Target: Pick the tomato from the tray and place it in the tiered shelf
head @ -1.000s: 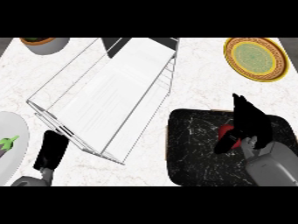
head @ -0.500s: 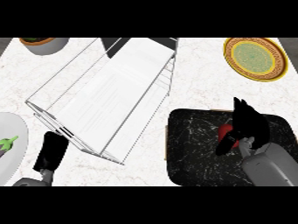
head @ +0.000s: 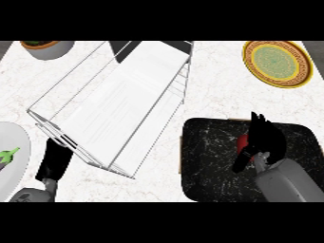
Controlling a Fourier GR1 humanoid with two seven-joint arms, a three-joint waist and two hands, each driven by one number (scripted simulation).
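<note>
While the right hand (head: pixel 264 140) is curled over the small red round tomato (head: pixel 243 141), treat the step in hand as securing the grasp before any lift.

Head view:
1. Confirm the grasp. The fingers and thumb of the right hand wrap the tomato, which shows only as a red sliver at the hand's left edge. It lies under the palm, over the black marbled square tray (head: pixel 210 166). You cannot tell whether it has left the tray surface.
2. Judge the path. The clear wire-and-glass tiered shelf (head: pixel 122 102) stands up and to the left of the right hand, with a strip of white counter between it and the tray. You should raise the hand above the tray rim first, then carry it left toward the shelf's open side, keeping it above the shelf's near wire frame.
3. Note the left hand (head: pixel 53 163). It rests with its fingers straight and together, just below the shelf's lower left corner; the shelf's frame crosses its fingertips.
4. Tomato appearance: red, smooth and mostly hidden; its full outline cannot be read.
</note>
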